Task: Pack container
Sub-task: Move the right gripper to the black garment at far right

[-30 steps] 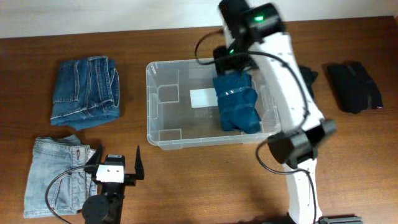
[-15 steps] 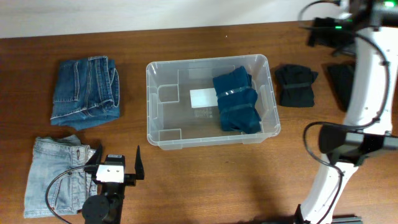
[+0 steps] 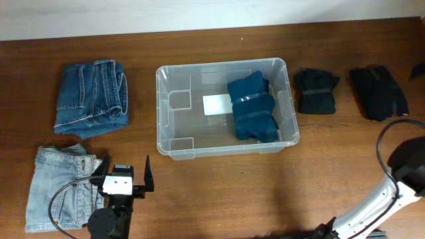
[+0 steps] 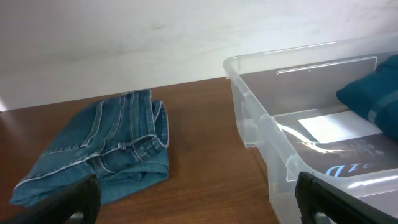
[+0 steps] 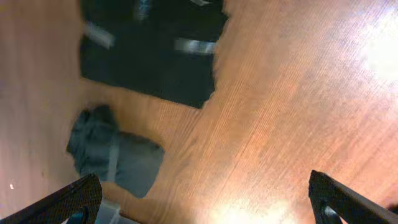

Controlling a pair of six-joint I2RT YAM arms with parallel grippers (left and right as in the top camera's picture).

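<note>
The container (image 3: 226, 150), a clear tub with a white label (image 3: 216, 104) on its bottom, stands mid-table. A folded dark teal garment (image 3: 252, 109) lies in its right half. My left gripper (image 3: 123, 171) hovers low near the front left, open and holding nothing. Its wrist view shows the container (image 4: 249, 99) on the right and dark blue jeans (image 4: 106, 149) on the left. My right gripper (image 5: 202, 205) is open and holds nothing. It looks down on a black garment (image 5: 155, 50) and a dark grey one (image 5: 115, 155), both blurred. Only part of the right arm shows overhead.
Dark blue folded jeans (image 3: 91, 96) lie left of the tub, and light blue jeans (image 3: 56, 186) sit at the front left beside my left gripper. Two black folded garments (image 3: 315, 91) (image 3: 380, 91) lie to the right of the tub.
My right arm swung from over the teal garment in the tub to the far right, its jaws opening wide. The garment stays in the tub. The left arm is still.
</note>
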